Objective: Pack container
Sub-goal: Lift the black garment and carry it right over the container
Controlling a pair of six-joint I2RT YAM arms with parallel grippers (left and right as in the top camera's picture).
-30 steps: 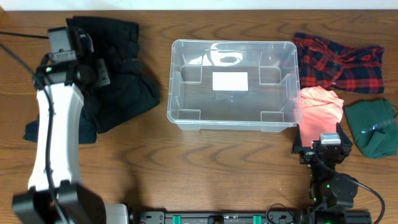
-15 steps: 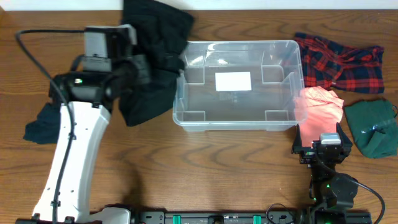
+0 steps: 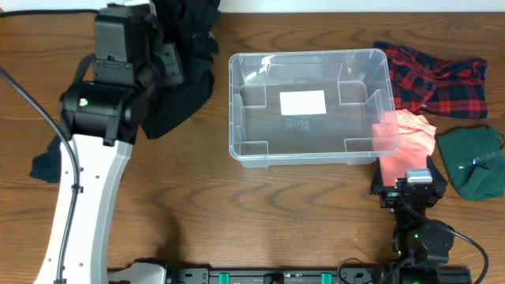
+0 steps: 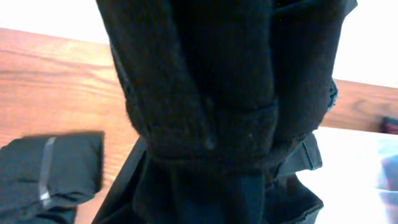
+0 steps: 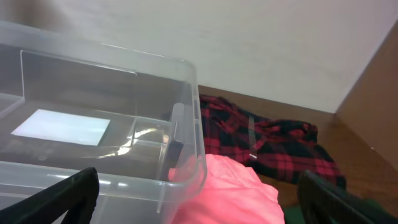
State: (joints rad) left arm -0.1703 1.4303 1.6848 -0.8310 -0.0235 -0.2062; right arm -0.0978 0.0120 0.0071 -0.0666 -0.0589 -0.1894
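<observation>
Container point(image 3: 308, 106) is a big see-through plastic bin with round corners. It sits open on the wooden table point(image 3: 237, 221), a bit right of the middle. It has nothing in it but a white label point(image 3: 303, 102) on its floor.

The left gripper point(image 3: 167, 65) is up at the back left of the table and holds a bunch of black clothes point(image 4: 205, 93). The cloth hides the fingers, so I cannot see how tight they pinch. The black clothes hang down soft and floppy, just beside the bin's left wall and not over it yet.

The right gripper point(image 3: 409, 183) sits near the front right, spread wide with nothing in it. Right in front of it lies a pink cloth point(image 3: 410, 138) that touches the bin's near right corner. Past that are a red and black checked shirt point(image 3: 438, 75) and a green cloth point(image 3: 473, 162). A small dark blue cloth point(image 3: 46, 166) lies far to the left.

I think the bin is light and stiff, with smooth, slippery walls. It could slide on the wood if hanging cloth drags on it. The thick rim looks like the best place to hold it. The clothes are soft, will squash down, and will not break. A bunched fold is a good spot to grab.
</observation>
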